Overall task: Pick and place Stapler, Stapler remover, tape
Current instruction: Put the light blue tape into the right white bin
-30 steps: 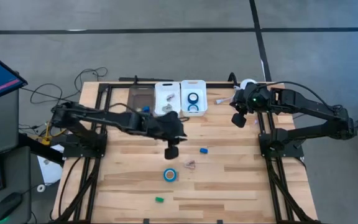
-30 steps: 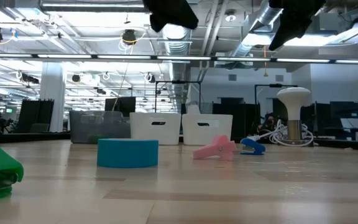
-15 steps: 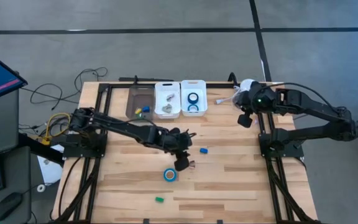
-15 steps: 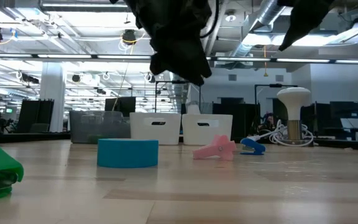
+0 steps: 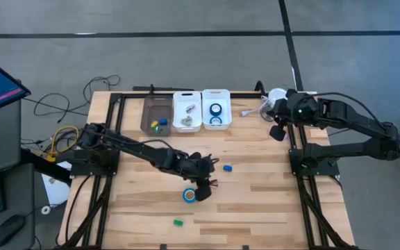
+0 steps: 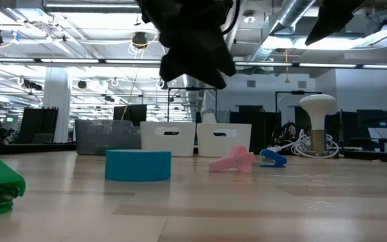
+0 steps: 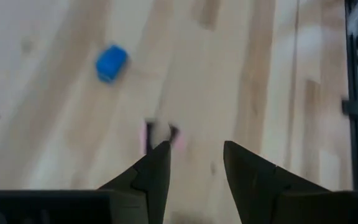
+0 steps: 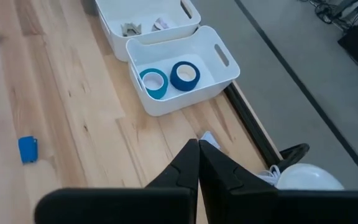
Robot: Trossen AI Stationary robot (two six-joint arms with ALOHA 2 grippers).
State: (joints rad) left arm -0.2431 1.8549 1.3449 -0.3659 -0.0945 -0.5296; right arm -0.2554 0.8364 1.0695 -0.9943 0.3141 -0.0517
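A bright-blue tape roll [image 5: 189,195] lies flat on the wooden table near its middle; it also shows in the low view [image 6: 138,165]. A pink staple remover [image 5: 213,184] lies just to its right and shows in the left wrist view [image 7: 160,134]. My left gripper [image 5: 202,190] hovers open and empty above the table between the two; in its wrist view [image 7: 194,155] the remover lies just past its fingertips. Two more tape rolls [image 8: 168,78] lie in the right-hand white bin [image 5: 216,109]. My right gripper [image 5: 278,132] is shut and empty, raised near the table's far right edge.
A small blue item [image 5: 226,167] lies right of centre and a small green one [image 5: 178,223] near the front edge. A dark bin [image 5: 157,115] and a second white bin [image 5: 187,111] stand at the far edge. A white lamp-like object [image 5: 275,95] and cables sit at the far right.
My left gripper has gone from in front of the bins toward the table's near edge and come lower, ending over the tape roll and the pink staple remover. My right gripper has drawn back a little toward the table's right edge.
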